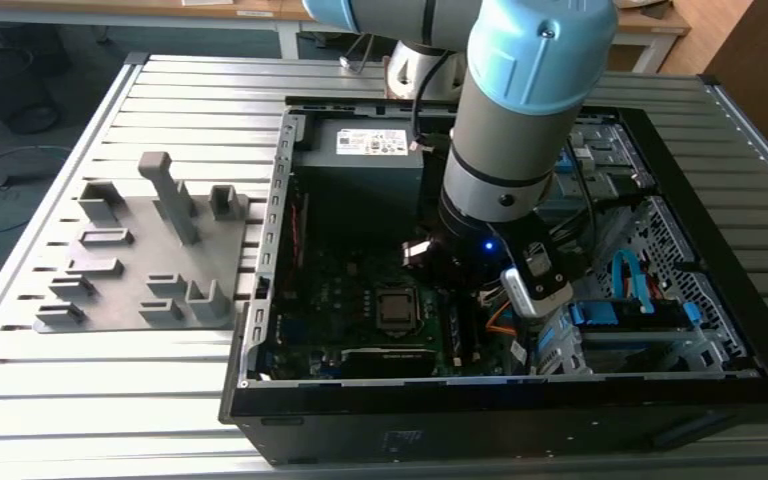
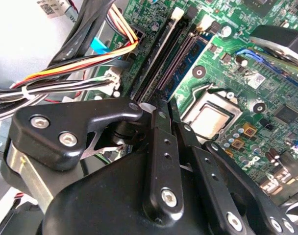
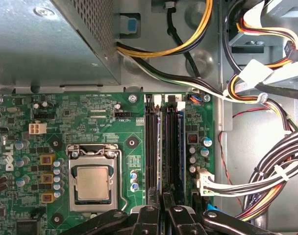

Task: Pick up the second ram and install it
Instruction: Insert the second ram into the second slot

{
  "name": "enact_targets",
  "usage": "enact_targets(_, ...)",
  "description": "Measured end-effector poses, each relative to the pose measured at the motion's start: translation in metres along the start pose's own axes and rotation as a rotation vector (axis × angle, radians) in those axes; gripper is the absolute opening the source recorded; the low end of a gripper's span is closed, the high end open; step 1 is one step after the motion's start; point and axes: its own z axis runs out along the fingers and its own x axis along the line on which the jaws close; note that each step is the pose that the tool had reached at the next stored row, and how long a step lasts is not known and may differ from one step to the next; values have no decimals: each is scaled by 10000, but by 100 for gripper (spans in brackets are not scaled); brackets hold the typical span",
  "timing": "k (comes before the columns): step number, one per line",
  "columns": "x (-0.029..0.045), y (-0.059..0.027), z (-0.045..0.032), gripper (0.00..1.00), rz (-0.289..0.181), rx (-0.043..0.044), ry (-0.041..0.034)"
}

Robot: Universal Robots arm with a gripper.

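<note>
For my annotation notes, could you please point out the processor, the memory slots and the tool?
processor (image 3: 92, 182), first wrist view, its metal lid.
memory slots (image 3: 152, 147), first wrist view, a black slot's middle.
tool (image 3: 161, 201), first wrist view, between its fingertips.

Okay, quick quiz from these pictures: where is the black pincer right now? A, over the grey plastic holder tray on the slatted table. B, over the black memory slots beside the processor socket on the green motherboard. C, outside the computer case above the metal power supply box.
B: in both wrist views the black pincer sits right at the long black memory slots beside the silver processor socket on the green motherboard.
</note>
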Motion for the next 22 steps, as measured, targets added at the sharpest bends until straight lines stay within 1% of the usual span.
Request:
enact_targets(2, 0, 1, 0, 14, -53, 0, 1)
enact_targets(22, 1, 28, 35, 14, -48, 3, 2)
